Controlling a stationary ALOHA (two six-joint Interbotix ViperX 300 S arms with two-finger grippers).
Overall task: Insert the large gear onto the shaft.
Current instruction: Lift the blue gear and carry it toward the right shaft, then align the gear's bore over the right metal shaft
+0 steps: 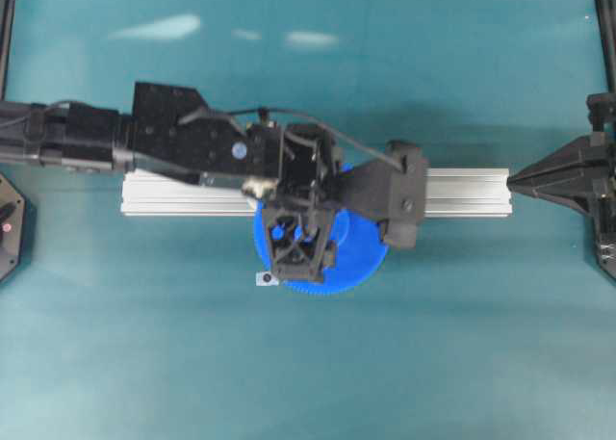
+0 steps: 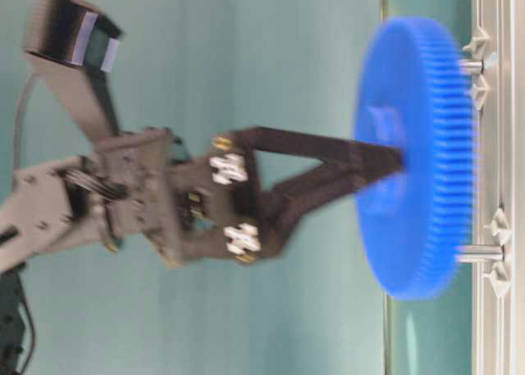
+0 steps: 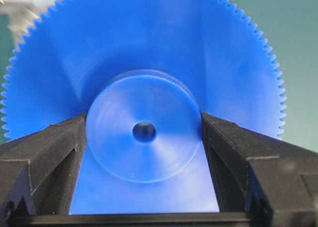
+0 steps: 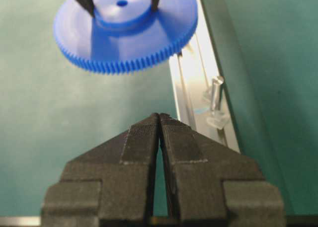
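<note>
Gear (image 3: 144, 88) is pinched at its hub by our left gripper (image 3: 144, 132), aloft; shaft (image 4: 216, 94) lies toward four o'clock in the right wrist view. Right gripper (image 4: 159, 118) pressed together, well apart

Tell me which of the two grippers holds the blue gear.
The left gripper: it clamps the large gear by its raised hub. The right gripper is shut, empty and apart from the gear.

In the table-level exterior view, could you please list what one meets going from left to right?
Left arm's wrist camera → left claw → large gear → shaft on the aluminium rail.
</note>
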